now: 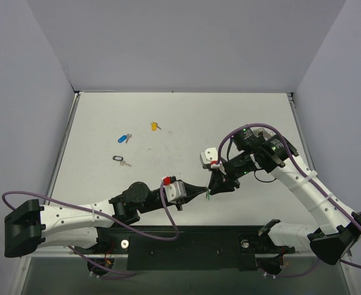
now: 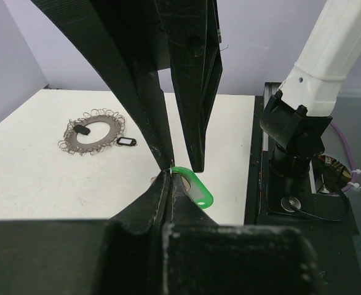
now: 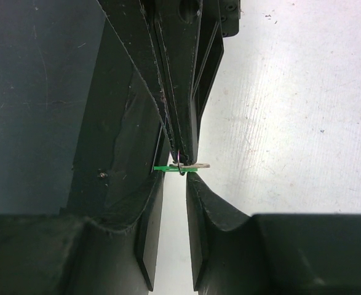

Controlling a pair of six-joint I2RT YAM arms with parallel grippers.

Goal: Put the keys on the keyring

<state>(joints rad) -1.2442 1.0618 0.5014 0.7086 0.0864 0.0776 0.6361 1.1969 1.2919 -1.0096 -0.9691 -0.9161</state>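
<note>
I see L gripper (image 2: 168,177) clenched on the green key (image 2: 195,189) well above the table (image 1: 168,123), R gripper (image 3: 175,178) w/ jaws narrowly astride it, can't tell if gripping.

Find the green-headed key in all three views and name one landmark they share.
Top view: green-headed key lies lower centre, at the tip of the left gripper.
Left wrist: centre of the picture, its green head sticking out to the right of the closed fingers.
Right wrist: centre, seen edge-on as a thin green and silver sliver.
Shared landmark: the left gripper, shut on the key in every view.
</note>
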